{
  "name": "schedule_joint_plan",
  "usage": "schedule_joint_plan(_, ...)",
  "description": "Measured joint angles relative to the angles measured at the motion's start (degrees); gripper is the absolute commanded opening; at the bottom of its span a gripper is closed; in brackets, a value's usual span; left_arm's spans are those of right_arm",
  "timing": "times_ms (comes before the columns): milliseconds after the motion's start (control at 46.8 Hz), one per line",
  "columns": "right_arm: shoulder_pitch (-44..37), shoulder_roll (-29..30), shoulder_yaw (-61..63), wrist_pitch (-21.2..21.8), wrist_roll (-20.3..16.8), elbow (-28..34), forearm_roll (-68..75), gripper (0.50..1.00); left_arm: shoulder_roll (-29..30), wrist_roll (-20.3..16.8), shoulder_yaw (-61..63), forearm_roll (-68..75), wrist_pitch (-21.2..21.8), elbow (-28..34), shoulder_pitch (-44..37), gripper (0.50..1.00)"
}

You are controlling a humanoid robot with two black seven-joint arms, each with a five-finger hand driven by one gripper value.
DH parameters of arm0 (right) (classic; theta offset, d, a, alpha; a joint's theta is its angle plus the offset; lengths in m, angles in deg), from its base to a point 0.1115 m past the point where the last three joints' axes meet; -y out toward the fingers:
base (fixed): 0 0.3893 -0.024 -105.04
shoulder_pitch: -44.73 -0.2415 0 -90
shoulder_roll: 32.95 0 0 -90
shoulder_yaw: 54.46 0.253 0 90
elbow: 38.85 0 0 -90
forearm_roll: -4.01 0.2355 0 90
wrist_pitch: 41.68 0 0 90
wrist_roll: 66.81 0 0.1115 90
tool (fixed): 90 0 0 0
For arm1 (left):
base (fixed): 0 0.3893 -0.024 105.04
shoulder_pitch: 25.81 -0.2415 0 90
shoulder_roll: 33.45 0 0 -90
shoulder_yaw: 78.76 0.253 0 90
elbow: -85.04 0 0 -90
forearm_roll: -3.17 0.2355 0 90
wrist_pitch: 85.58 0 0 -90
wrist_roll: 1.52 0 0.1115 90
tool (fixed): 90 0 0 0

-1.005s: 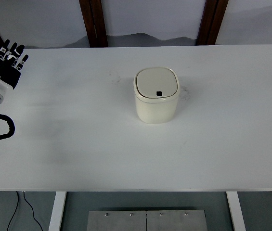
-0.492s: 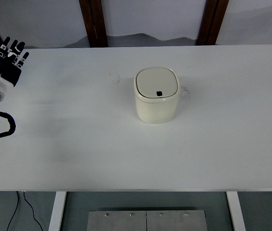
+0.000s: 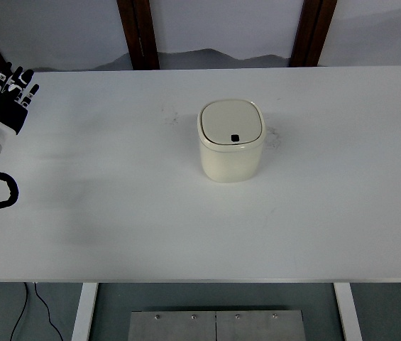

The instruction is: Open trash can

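white table [image 3: 115, 213], 2 wooden posts [image 3: 138, 32]

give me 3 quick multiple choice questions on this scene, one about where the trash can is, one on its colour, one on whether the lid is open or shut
1. Where does the trash can stand on the table?
A. Near the middle
B. At the left edge
C. On the floor

2. What colour is the trash can?
A. Red
B. Cream
C. Black

3. What state is its lid in?
A. Removed
B. Wide open
C. Closed

Answers:
1 A, it sits mid-table, far from the left robot hand at the left edge.
2 B, body and lid are cream.
3 C, the lid lies flat on the rim.
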Motion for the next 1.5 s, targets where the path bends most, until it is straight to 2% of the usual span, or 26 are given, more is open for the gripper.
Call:
schedule_joint_plan(214,-0.01,0.0,0.0,0.0,0.01,0.0,0.0,0.991,0.9,0.33,1.76,0.31,0.41,-0.96,3.0,1.0)
schedule_joint_plan(428,-0.01,0.0,0.0,0.0,0.02,0.0,0.01,0.991,1.67,0.73,15.86,1.09,4.97,-3.79,11.35,1.0)
schedule_joint_plan(641,0.01,0.0,0.0,0.0,0.0,-0.01,0.01,0.991,5.45,1.0,25.86,1.08,5.42,-13.09,19.17,1.0)
schedule_joint_plan(898,-0.01,-0.01,0.0,0.0,0.0,0.0,-0.01,0.991,5.53,1.23,48.14,1.99,5.34,-20.91,33.43,1.0)
schedule_joint_plan(1197,0.0,0.0,0.0,0.0,0.0,-0.01,0.0,0.991,3.75,9.58,51.91,18.61,4.46,-25.2,41.43,1.0)
schedule_joint_plan(1390,-0.01,0.0,0.0,0.0,0.01,0.0,0.0,0.991,0.99,10.98,52.06,26.39,3.1,-27.47,44.65,1.0)
schedule_joint_plan(1496,0.01,0.0,0.0,0.0,0.0,-0.02,0.0,0.991,-0.48,13.5,52.1,29.57,1.17,-29.9,46.54,1.0)
